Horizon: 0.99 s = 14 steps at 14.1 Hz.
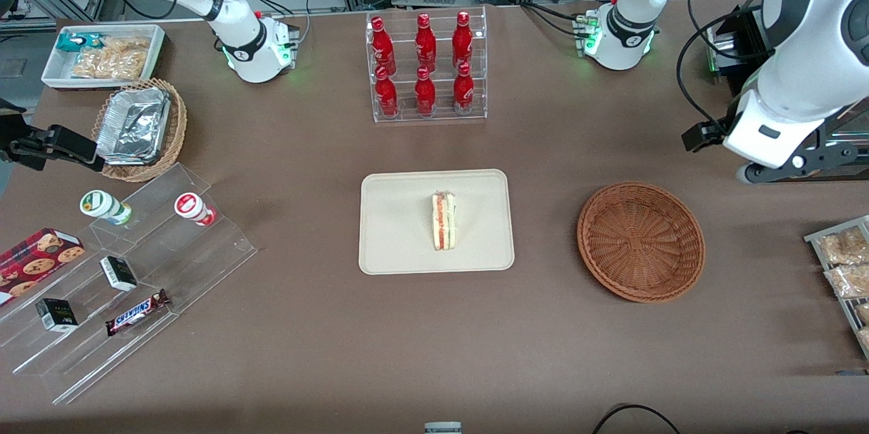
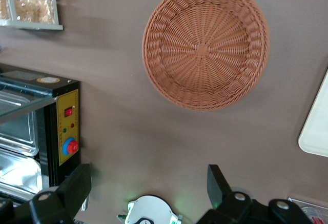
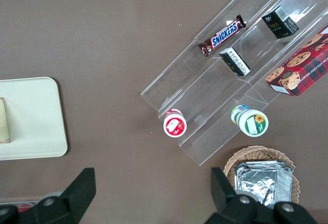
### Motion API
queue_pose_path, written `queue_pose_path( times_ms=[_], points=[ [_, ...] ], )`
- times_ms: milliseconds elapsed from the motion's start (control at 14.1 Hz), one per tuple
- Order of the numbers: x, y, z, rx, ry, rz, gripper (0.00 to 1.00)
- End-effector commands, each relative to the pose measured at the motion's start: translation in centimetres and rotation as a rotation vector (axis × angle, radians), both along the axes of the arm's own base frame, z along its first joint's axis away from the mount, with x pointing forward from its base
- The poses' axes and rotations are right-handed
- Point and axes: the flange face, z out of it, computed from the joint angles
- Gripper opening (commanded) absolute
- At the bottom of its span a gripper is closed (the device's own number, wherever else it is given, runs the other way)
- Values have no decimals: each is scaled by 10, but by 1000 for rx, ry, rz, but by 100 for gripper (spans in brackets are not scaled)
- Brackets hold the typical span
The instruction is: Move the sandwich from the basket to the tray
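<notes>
The sandwich (image 1: 444,220), a pale wedge with a red-pink stripe, lies on the cream tray (image 1: 400,244) at the middle of the table. One end of the sandwich (image 3: 4,121) and the tray (image 3: 36,121) also show in the right wrist view. The reddish-brown wicker basket (image 1: 641,241) sits beside the tray, toward the working arm's end, with nothing in it. My gripper (image 2: 147,183) hangs high above the table near the arm's base, farther from the front camera than the basket (image 2: 205,44). It is open, with bare table and a white robot arm base showing between the fingers (image 2: 77,183). The tray's corner (image 2: 318,131) is also in view.
A clear rack of red bottles (image 1: 426,67) stands farther from the front camera than the tray. A black toaster oven (image 2: 36,126) and a rack of snack bags (image 1: 845,264) sit at the working arm's end. Acrylic steps with snacks (image 1: 129,264), a tan basket of foil containers (image 1: 139,128) and a white bin (image 1: 102,57) lie toward the parked arm's end.
</notes>
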Motion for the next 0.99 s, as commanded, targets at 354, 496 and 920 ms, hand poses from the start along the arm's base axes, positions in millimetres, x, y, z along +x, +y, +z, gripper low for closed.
queue_pose_path(
  times_ms=[354, 496, 920],
  points=[
    [-14, 48, 20, -128, 23, -93, 100],
    [-20, 47, 38, -170, 36, -57, 100],
    [-29, 32, 51, -135, 18, -28, 100]
  ],
)
